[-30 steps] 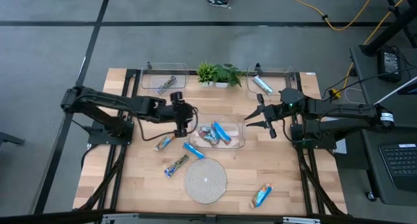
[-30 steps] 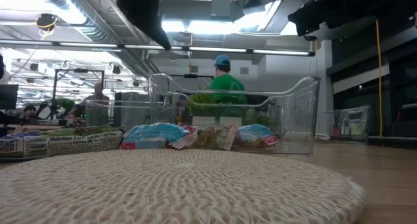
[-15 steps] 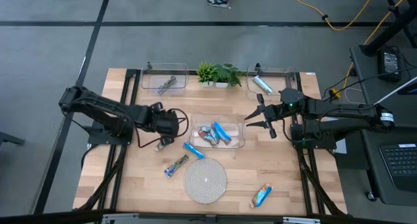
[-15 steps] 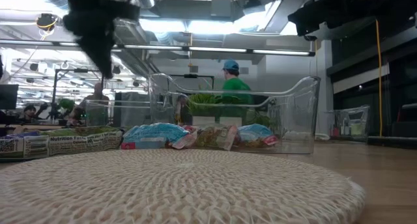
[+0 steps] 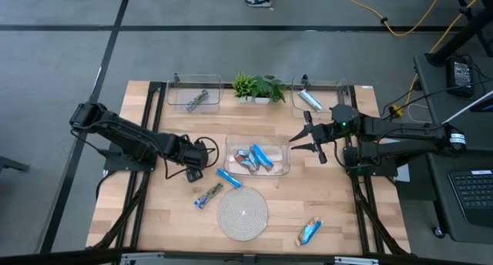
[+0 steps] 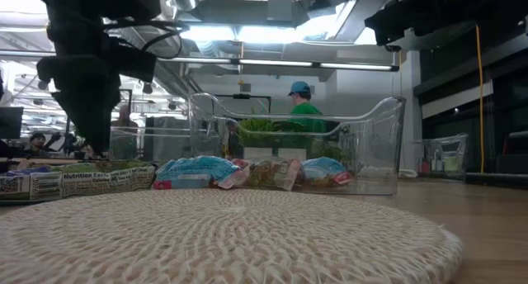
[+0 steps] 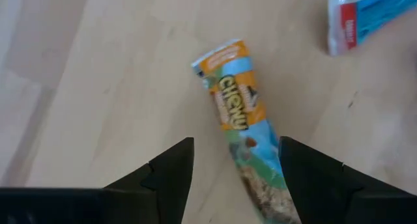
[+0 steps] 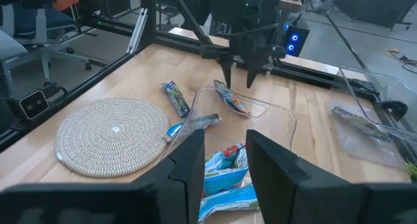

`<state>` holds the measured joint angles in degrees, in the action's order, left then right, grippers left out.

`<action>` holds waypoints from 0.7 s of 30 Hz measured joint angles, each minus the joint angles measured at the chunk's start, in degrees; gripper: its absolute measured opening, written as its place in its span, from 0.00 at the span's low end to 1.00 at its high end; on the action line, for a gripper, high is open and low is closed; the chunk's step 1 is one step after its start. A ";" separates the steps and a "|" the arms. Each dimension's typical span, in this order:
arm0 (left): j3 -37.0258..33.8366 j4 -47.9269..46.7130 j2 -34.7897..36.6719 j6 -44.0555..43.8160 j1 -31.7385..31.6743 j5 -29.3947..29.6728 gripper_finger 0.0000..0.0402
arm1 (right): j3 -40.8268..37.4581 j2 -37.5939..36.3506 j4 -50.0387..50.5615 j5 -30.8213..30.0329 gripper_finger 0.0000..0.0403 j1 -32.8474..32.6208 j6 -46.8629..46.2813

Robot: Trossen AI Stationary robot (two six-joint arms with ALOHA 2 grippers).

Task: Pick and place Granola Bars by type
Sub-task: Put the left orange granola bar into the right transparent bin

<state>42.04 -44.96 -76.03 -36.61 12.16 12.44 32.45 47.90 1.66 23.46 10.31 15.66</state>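
Straddling the orange-and-blue bar [image 7: 242, 138] for a pickup, the left gripper [image 7: 236, 160] is held apart; the right gripper's [image 8: 225, 152] jaws stand slightly parted, empty.

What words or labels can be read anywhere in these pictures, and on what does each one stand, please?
"Chewy": on the orange and blue granola bar lying on the table between the left tool's open fingers.
"Nutrition Facts": on the bar wrapper lying beside the woven mat in the low view.
Print on the bars in the bin: too small to read.
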 joint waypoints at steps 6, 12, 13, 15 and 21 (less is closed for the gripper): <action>-1.40 3.95 0.02 0.60 0.99 -0.60 0.61 | 0.00 0.00 0.01 0.00 0.29 0.00 0.00; -4.06 7.33 -0.09 -0.31 0.99 -1.46 0.66 | 0.00 0.00 0.01 0.02 0.29 0.00 0.00; -4.54 7.82 -0.09 -0.37 0.99 -1.42 0.66 | 0.00 0.00 0.01 0.02 0.29 0.00 0.00; -5.28 8.48 -0.11 -0.69 0.99 -0.38 0.66 | 0.00 0.00 0.01 0.02 0.29 0.00 0.00; -7.43 12.16 -0.13 -0.76 0.99 0.52 0.66 | 0.00 0.00 0.03 0.02 0.29 0.00 0.00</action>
<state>34.61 -32.79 -76.16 -37.37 13.15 12.96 32.45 47.90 1.69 23.49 10.31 15.66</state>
